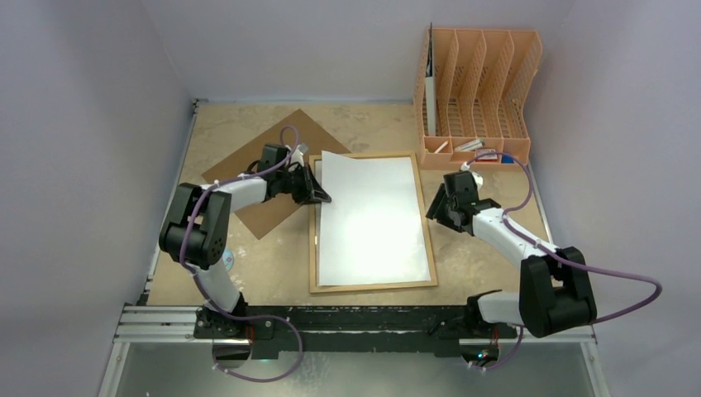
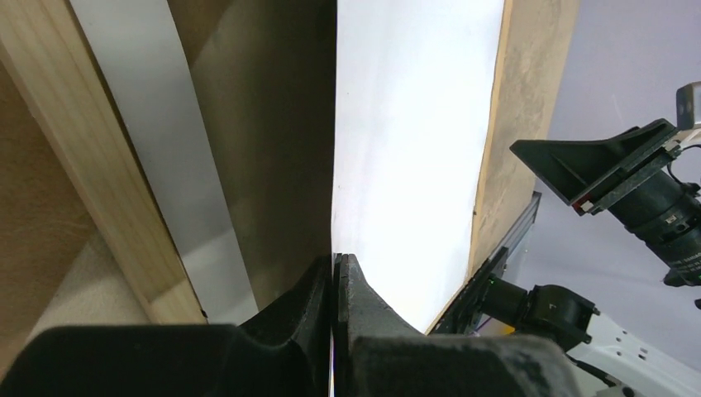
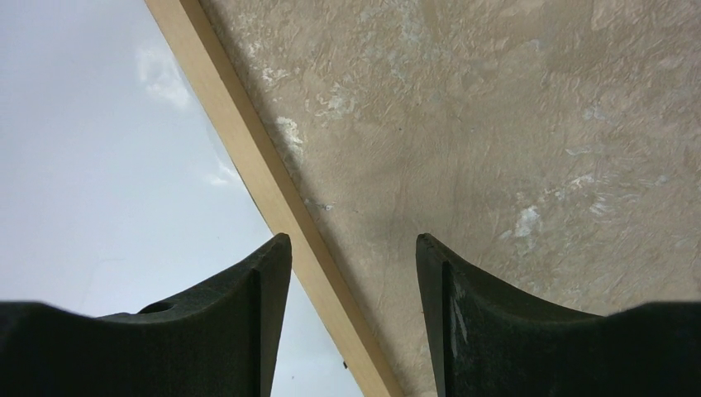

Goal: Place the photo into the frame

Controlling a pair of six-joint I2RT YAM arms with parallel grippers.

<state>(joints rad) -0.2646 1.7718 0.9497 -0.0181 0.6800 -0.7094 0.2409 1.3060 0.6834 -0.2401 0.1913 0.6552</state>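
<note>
Frame: lies flat in the middle of the counter, long sides running away from the arms; thin light-wood border all round.
White sheet: sits inside the frame, nearly filling it and turned a little askew, so its far left corner pokes just over the far border. Its left edge is raised off the frame.
Left gripper: fingers pressed together on the left edge of the white sheet, near the frame's far left corner. Its wrist camera shows the left gripper pinching the white sheet edge-on, with the frame border slanting off to the side.
Right gripper: fingers apart, nothing between them, hanging over the frame's right border about halfway along. Seen from its wrist, the right gripper straddles the wood strip, one finger over the pale inside, the other over bare counter.
Photo: I cannot tell whether the white sheet is the print lying face down.
Brown board: flat on the counter left of the frame, turned like a diamond, partly under the left arm.
Orange file organiser: upright at the far right corner, right beside the frame.
</note>
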